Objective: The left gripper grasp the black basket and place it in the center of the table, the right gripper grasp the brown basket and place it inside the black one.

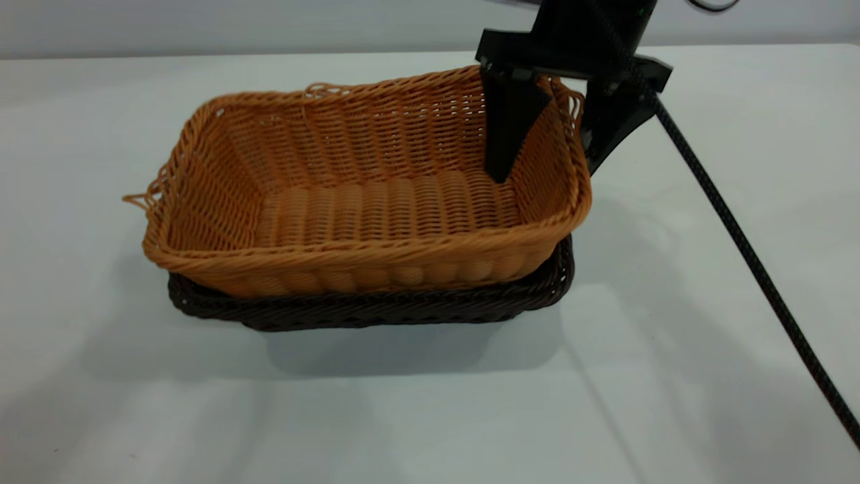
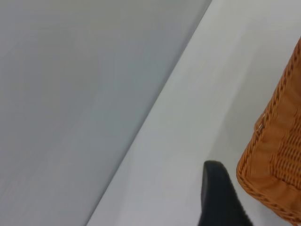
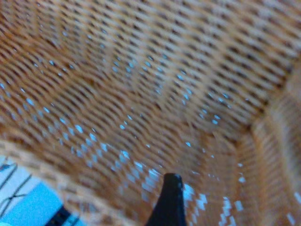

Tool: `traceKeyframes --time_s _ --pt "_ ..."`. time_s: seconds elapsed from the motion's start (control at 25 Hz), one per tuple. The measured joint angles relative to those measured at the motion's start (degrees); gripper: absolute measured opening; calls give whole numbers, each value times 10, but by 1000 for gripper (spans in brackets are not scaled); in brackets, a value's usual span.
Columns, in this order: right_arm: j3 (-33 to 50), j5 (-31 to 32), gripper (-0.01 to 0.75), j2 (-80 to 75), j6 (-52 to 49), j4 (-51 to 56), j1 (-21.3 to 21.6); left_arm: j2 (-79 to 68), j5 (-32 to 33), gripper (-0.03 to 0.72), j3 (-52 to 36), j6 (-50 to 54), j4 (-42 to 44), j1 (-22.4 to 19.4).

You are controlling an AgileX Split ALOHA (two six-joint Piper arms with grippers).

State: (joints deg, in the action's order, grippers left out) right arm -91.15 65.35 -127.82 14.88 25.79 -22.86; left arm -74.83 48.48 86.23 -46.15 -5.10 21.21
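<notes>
Since the brown basket [image 1: 363, 195] already sits nested in the black basket [image 1: 376, 306], its right end wall straddled by the widely spread right gripper [image 1: 547, 168], a straight upward withdrawal is advised, the rim left untouched.

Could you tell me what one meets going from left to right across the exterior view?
Bare table → brown basket, nested in the black basket → right gripper, straddling the brown basket's end wall → its braided cable.
</notes>
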Motion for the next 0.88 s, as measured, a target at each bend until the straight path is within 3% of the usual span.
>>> traceKeyframes --time_s 0.4,0.72,0.88 --pt "-51 35 527 42 -90 -75 0 65 31 366 0 9 0 0" --pt "-52 48 524 284 -105 -75 0 168 178 366 0 157 90 0" --pt "-23 56 524 415 -118 -75 0 206 184 366 1 248 157 0"
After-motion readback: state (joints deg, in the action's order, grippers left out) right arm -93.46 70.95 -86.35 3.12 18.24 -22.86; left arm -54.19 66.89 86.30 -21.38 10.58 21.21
